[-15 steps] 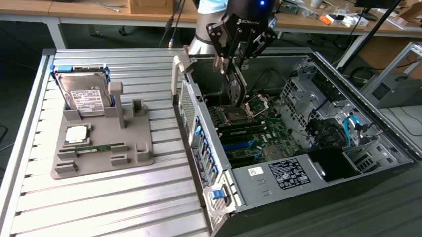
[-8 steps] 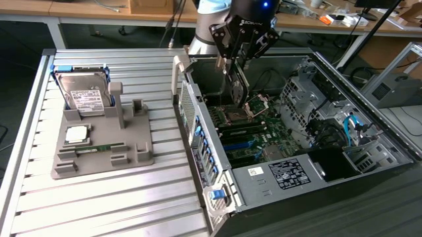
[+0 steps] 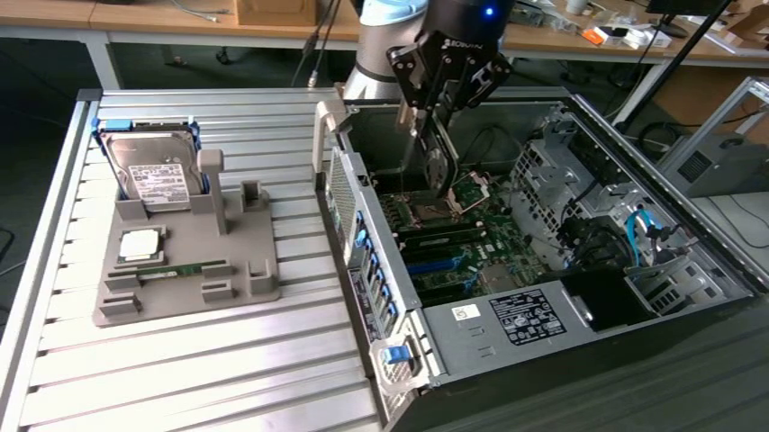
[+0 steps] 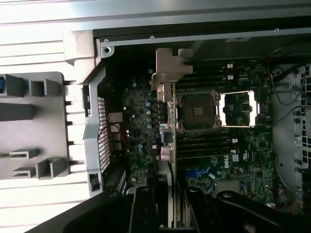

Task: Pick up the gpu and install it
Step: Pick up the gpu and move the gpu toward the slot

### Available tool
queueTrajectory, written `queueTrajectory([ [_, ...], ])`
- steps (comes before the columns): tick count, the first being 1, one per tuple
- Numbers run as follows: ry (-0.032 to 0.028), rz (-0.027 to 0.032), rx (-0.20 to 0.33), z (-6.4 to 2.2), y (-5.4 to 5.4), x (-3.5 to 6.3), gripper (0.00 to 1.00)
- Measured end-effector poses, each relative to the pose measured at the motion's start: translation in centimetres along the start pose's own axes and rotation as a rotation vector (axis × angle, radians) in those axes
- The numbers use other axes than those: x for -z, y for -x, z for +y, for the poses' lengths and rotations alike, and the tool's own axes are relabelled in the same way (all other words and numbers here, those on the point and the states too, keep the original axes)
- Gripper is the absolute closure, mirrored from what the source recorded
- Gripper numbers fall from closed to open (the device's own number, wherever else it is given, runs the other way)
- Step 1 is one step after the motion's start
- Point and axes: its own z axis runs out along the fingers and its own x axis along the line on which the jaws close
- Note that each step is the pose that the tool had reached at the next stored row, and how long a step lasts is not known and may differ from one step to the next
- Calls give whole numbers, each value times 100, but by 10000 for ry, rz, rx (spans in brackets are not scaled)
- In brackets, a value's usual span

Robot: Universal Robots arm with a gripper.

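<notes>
My gripper hangs over the open computer case, shut on the gpu. The card points down from the fingers as a thin dark strip, its lower end just above the motherboard near the CPU socket. In the wrist view the gpu runs edge-on from between my two black fingers out to its pale metal bracket, above the board beside the socket. My gripper clamps it from both sides.
On the slatted table at the exterior view's left stands a grey fixture with a silver hard drive, a CPU and a green memory stick. The case's perforated rear wall, drive cages and cables surround the board.
</notes>
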Motion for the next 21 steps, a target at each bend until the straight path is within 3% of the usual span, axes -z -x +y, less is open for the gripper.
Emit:
queueTrajectory([
  [21, 0, 5, 0, 6, 122, -60, 73],
])
